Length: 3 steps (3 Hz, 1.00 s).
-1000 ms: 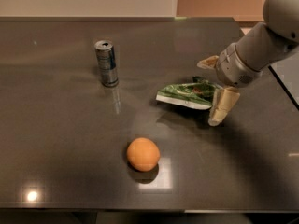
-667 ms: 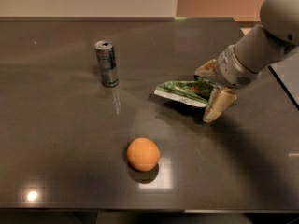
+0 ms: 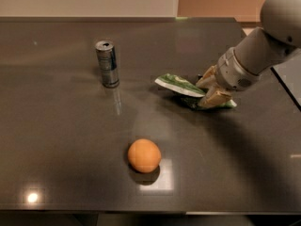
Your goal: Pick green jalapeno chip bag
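The green jalapeno chip bag (image 3: 177, 84) is a crumpled green foil bag with a white edge, on the dark table right of the middle. My gripper (image 3: 207, 91) reaches in from the right, and its two tan fingers (image 3: 215, 98) are closed on the bag's right part, one on the far side and one on the near side. The bag's left end is tilted up off the table. Its right end is partly hidden behind the fingers.
A silver drink can (image 3: 107, 63) stands upright to the left of the bag. An orange ball (image 3: 144, 155) lies nearer the front edge. The dark glossy table (image 3: 56, 126) ends at the right, close behind my arm (image 3: 263, 51).
My fingers stood apart on either side of the bag's right end; now they have closed on it. The bag's left end has lifted a little. Can and ball have not moved.
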Tool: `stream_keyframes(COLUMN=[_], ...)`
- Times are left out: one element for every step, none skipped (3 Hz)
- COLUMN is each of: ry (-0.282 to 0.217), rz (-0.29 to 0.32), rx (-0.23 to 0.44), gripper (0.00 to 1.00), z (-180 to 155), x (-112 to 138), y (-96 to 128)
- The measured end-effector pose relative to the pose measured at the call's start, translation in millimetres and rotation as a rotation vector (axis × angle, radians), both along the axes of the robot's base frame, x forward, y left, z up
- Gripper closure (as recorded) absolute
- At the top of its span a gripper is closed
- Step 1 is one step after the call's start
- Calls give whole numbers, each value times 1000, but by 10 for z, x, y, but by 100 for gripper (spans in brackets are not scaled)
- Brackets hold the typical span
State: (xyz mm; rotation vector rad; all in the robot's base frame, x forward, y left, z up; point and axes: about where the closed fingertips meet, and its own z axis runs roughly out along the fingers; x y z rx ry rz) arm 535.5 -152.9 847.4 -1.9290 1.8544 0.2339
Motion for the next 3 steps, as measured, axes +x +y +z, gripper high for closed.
stream_keyframes(ry=[8, 6, -8], rz=[-8, -21, -35], rx=[3, 6, 19], gripper=[88, 100, 100], z=[36, 186, 490], x=[-9, -6, -9], y=[-16, -16, 2])
